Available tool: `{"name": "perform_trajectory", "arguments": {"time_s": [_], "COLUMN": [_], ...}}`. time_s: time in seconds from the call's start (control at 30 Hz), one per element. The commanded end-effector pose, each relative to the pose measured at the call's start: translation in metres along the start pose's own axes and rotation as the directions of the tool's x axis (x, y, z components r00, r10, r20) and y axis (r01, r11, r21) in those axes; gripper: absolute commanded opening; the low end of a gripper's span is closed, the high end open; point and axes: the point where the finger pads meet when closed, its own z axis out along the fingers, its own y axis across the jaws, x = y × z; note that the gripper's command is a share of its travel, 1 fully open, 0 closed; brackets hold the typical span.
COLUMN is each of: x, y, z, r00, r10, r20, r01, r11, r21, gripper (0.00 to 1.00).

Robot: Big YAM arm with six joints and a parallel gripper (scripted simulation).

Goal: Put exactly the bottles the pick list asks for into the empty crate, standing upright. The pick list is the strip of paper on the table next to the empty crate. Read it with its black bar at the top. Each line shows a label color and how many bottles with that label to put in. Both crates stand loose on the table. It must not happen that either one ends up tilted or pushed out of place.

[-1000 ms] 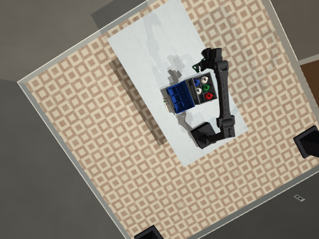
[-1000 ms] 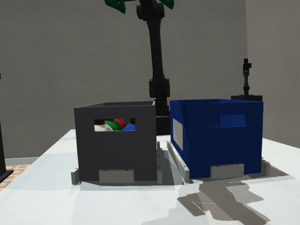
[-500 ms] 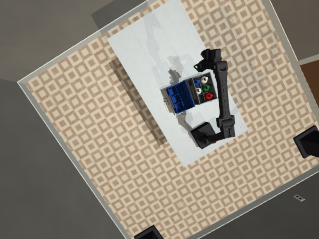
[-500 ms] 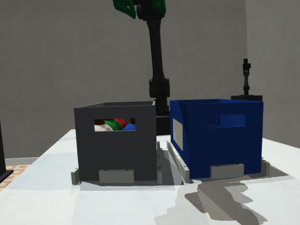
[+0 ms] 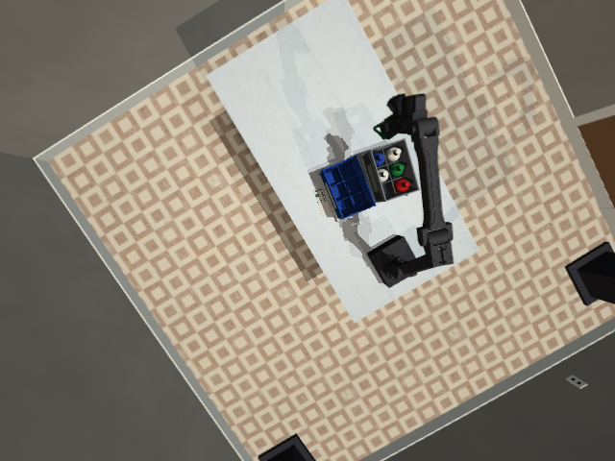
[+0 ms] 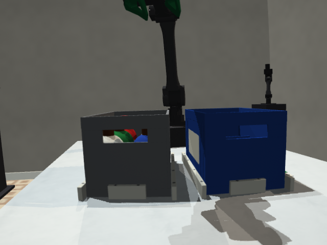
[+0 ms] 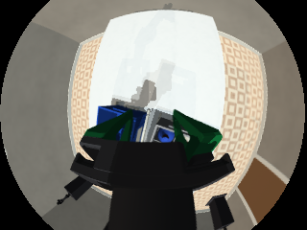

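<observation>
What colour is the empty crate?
Blue; the empty crate shows best in the exterior view.

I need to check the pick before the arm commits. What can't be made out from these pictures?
- Pick list: top view, too small to read; the blue crate hides it in the exterior view.
- Bottles: the gray crate wall hides all but their tops in the exterior view.
- Gripper: cut off by the exterior view's top edge.
- Crate contents: the wrist view is blurred and blocked by the gripper body.

Blue crate point(image 6: 237, 147), grey crate point(image 6: 126, 161), green fingers.
</observation>
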Motion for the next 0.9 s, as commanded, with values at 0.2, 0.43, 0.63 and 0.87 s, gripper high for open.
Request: {"name": "perform_trajectory", "arguments": {"time_s": [0.2, 0.43, 0.63, 0.87], "x": [-0.008, -0.024, -0.032, -0.015], "y": [0.000, 0.001, 0.006, 0.047], "z": [-0.007, -0.022, -0.041, -0.037], "r00": [1.000, 0.999, 0.999, 0.999], "r10": [-0.008, -0.015, -0.019, -0.031], "r20": [0.019, 0.036, 0.045, -0.031], "r01": [0.008, 0.014, 0.018, 0.031], "r11": [1.000, 1.000, 1.000, 0.999], "r21": [0.006, 0.012, 0.015, -0.014], "gripper": [0.61, 0.61, 0.61, 0.61]}}
